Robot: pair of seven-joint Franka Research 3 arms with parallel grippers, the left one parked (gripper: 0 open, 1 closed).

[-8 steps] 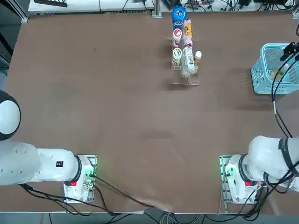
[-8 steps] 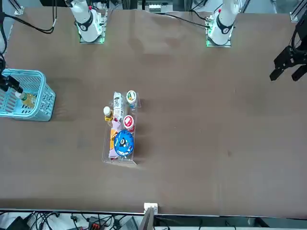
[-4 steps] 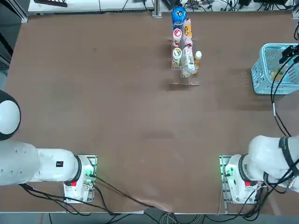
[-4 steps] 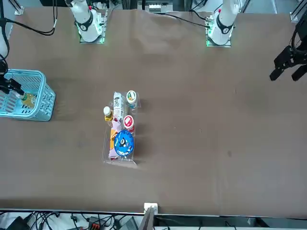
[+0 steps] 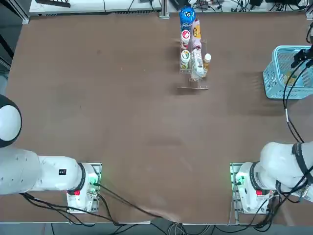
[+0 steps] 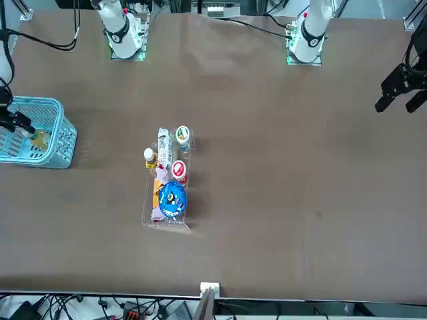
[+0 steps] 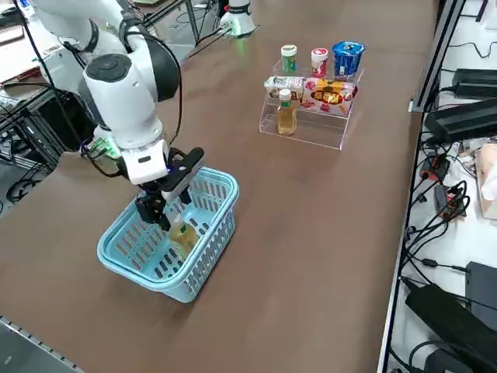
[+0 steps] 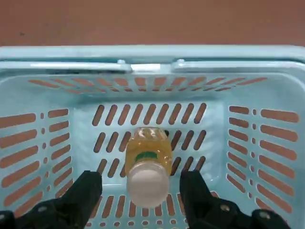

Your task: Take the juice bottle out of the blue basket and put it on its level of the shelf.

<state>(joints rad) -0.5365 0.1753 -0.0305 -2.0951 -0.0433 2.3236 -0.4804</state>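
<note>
Now the right gripper (image 8: 140, 193) is seen slightly shifted over the blue basket (image 5: 270, 78), compared with the earlier front view, its pincer spread wide and nothing gripped. The juice bottle (image 8: 148, 167) is still contained in the basket, framed between the two fingers. The stocked shelf (image 7: 311, 128) is left unchanged.

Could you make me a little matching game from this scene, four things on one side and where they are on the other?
1. Juice bottle
2. Robot's right gripper
3. Blue-lidded tub
4. Light-blue basket

A. On the clear stepped shelf
B. Directly on the brown table
C. Inside the basket
D. Open, a finger on either side of a white cap

Pairs: 1-C, 2-D, 3-A, 4-B
</note>
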